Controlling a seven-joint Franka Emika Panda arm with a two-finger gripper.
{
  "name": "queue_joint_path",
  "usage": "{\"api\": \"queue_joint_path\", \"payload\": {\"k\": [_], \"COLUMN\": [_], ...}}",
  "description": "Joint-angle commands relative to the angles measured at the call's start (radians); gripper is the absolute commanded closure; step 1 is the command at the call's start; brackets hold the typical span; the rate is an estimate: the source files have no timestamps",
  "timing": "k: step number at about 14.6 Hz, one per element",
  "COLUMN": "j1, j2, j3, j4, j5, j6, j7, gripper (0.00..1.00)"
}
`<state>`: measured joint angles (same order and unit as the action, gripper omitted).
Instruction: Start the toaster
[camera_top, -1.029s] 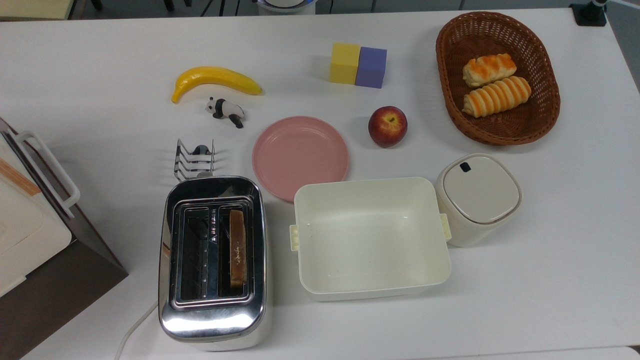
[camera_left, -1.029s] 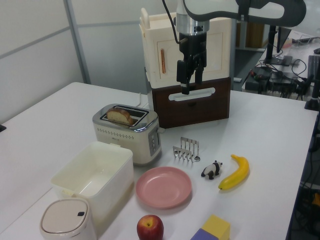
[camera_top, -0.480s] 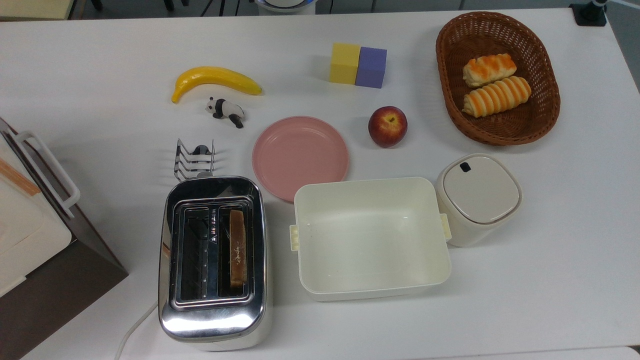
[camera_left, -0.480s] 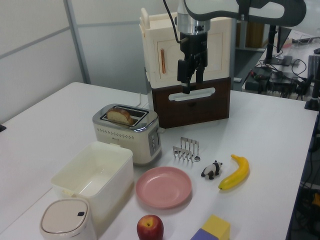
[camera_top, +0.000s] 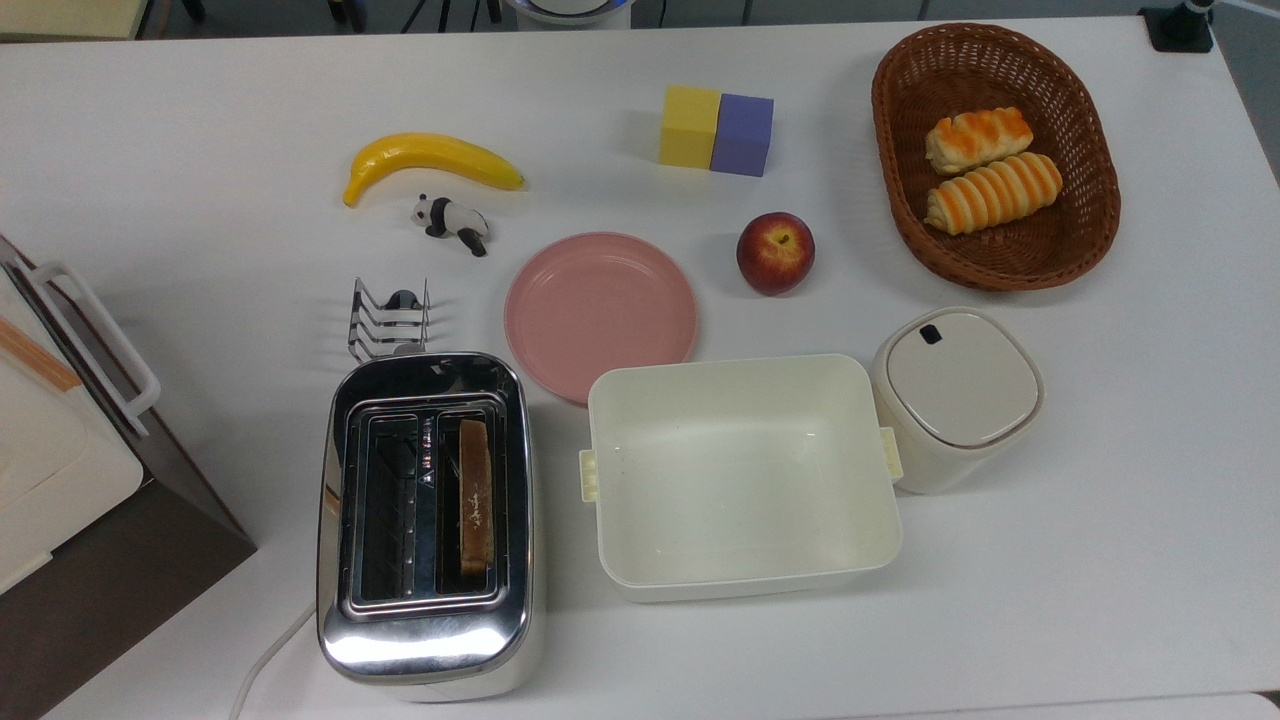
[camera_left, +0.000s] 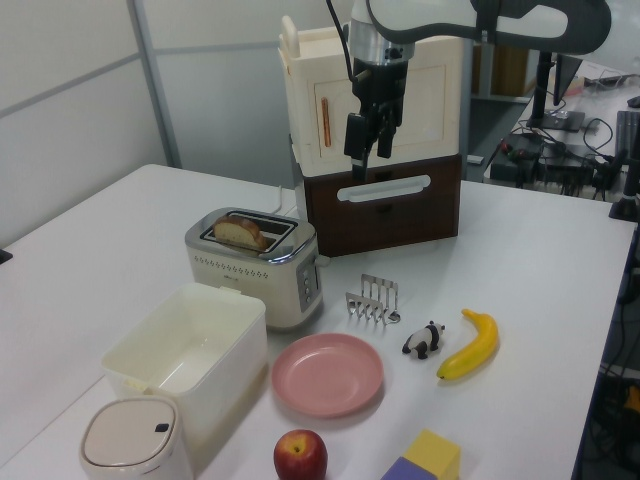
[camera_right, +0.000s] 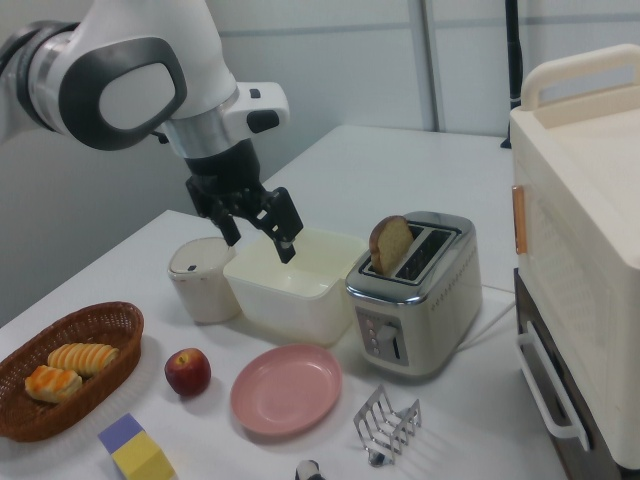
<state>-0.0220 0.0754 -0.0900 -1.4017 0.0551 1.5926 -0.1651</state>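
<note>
The chrome two-slot toaster (camera_top: 425, 520) stands at the near left of the table in the top view, its white cord trailing off the lower edge. One slot holds a slice of bread (camera_top: 475, 495) that sticks up above the top (camera_right: 390, 245). The toaster's end panel with a dark lever (camera_right: 398, 345) faces the toast rack. My gripper (camera_left: 368, 165) hangs high above the table, open, nothing between its fingers. In the left view it is above and to the right of the toaster (camera_left: 255, 265). In the right view the gripper (camera_right: 260, 240) hangs to the left of the toaster, over the cream tub.
A cream tub (camera_top: 740, 475) sits beside the toaster, with a lidded container (camera_top: 955, 395) past it. A wire toast rack (camera_top: 388, 318), pink plate (camera_top: 600, 310), apple (camera_top: 775, 252), panda figure (camera_top: 450, 222), banana (camera_top: 430, 160), two blocks (camera_top: 715, 130) and a bread basket (camera_top: 995, 150) lie around. A white-and-brown boxy appliance (camera_left: 375, 140) stands behind.
The gripper has risen a little and shifted towards the left view's left. Its fingers stay open. Nothing on the table has moved.
</note>
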Motion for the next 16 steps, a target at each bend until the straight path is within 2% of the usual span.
{"api": "queue_joint_path", "payload": {"k": [1,3,8,10,14,15,16], "j1": [0.007,0.013,0.013,0.007,0.004,0.004,-0.001], "j2": [0.061,0.081,0.101,0.118,0.126,0.124,0.124], "j3": [-0.001,0.003,0.003,0.003,-0.004,-0.007,-0.008], "j4": [0.007,0.006,0.003,0.006,0.007,0.007,0.007], "j5": [0.015,0.011,0.009,0.011,0.008,0.008,0.008], "j6": [0.097,0.147,0.156,0.217,0.224,0.224,0.224], "j7": [0.093,0.107,0.091,0.101,0.091,0.091,0.09], "gripper": [0.0,0.0,0.0,0.0,0.0,0.05,0.28]}}
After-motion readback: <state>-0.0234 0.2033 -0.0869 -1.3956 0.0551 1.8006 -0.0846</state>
